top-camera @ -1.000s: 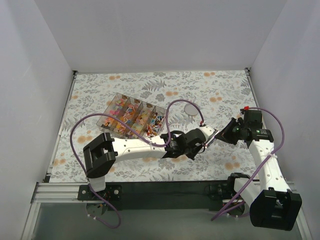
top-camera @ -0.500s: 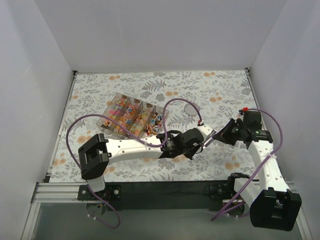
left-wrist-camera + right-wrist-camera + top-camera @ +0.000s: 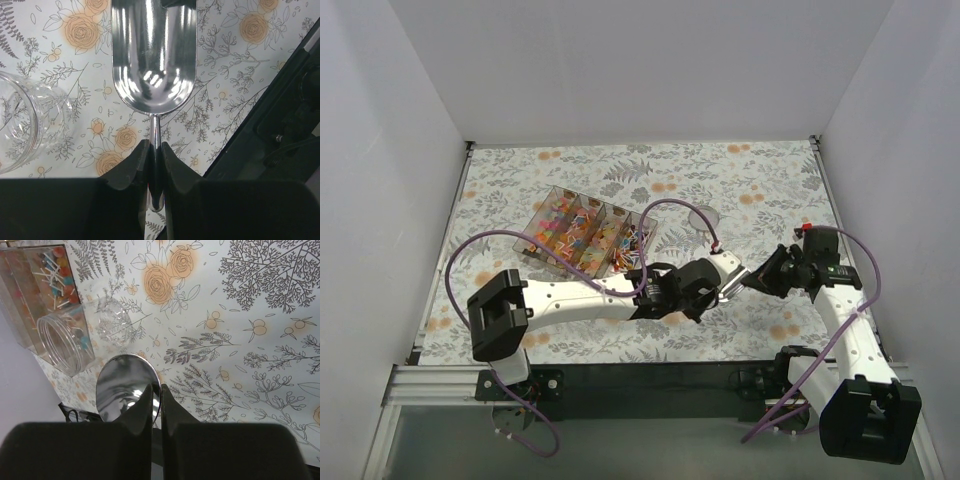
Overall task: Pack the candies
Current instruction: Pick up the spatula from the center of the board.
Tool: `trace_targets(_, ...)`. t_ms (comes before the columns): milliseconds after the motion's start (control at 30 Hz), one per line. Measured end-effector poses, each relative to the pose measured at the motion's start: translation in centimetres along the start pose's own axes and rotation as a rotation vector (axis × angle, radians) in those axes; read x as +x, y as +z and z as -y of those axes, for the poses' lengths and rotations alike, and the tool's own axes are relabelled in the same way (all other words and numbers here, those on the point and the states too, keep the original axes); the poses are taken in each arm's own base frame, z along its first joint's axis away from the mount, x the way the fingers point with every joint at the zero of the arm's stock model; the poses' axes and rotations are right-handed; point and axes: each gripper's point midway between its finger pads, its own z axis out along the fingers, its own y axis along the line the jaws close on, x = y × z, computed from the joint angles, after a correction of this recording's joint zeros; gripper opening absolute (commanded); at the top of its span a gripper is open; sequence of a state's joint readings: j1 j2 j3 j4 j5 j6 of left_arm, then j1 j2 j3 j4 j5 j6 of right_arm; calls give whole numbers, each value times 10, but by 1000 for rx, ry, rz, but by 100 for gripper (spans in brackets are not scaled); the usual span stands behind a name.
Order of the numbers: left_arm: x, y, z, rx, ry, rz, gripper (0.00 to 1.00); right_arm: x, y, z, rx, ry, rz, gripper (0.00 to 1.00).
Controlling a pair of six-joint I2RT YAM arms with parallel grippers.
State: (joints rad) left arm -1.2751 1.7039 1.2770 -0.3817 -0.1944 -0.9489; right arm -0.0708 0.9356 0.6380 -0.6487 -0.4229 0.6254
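Observation:
The candies (image 3: pixel 582 233) fill a clear compartment box, also seen at the top left of the right wrist view as candies (image 3: pixel 47 267). An empty metal scoop (image 3: pixel 152 55) hangs just above the tablecloth. My left gripper (image 3: pixel 156 146) is shut on its thin handle. My right gripper (image 3: pixel 156 388) is shut on the rim at the far end of the scoop (image 3: pixel 120 390). In the top view the left gripper (image 3: pixel 724 283) and the right gripper (image 3: pixel 753 279) meet end to end with the scoop (image 3: pixel 739 281) between them, right of the table's middle.
A clear jar (image 3: pixel 65 342) stands upright just beyond the scoop, with a few coloured bits showing through its wall; it is the jar (image 3: pixel 703 217) in the top view and the jar (image 3: pixel 20 125) beside the scoop. The candy box (image 3: pixel 545 258) stands left of centre. White walls enclose the table.
Both grippers, joined on the scoop, have drifted slightly left and toward the near edge. The left arm's elbow has swung further left.

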Motion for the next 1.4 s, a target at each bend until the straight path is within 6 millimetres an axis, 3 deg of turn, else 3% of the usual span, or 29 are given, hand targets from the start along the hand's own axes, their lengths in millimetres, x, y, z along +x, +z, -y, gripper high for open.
trace_targets(100, 3, 0, 1, 12, -2, 3, 0, 1, 1, 2, 3, -1, -4, 9)
trace_targets(167, 4, -1, 2, 22, -3, 5, 0, 4, 1, 3, 8, 1, -12, 16)
trace_targets(367, -4, -10, 8, 70, -8, 39, 0, 6, 4, 11, 29, -62, -28, 27)
trace_targets(733, -1, -18, 12, 107, 9, 34, 0, 2, 8, 20, 59, -145, -34, 30)
trace_targets(900, -5, -23, 6, 83, 6, 59, 0, -15, -3, 1, 20, -205, 23, 38)
trace_targets(1067, -18, -36, -3, 57, -7, 110, 0, -35, -27, -31, -58, -296, 122, 59)
trace_targets(1200, -32, -51, -26, 18, -27, 151, 0, -40, -44, -52, -123, -359, 171, 73)
trace_targets(1400, -49, -90, -102, -119, -95, 180, 0, -43, -63, -75, -180, -449, 225, 78)
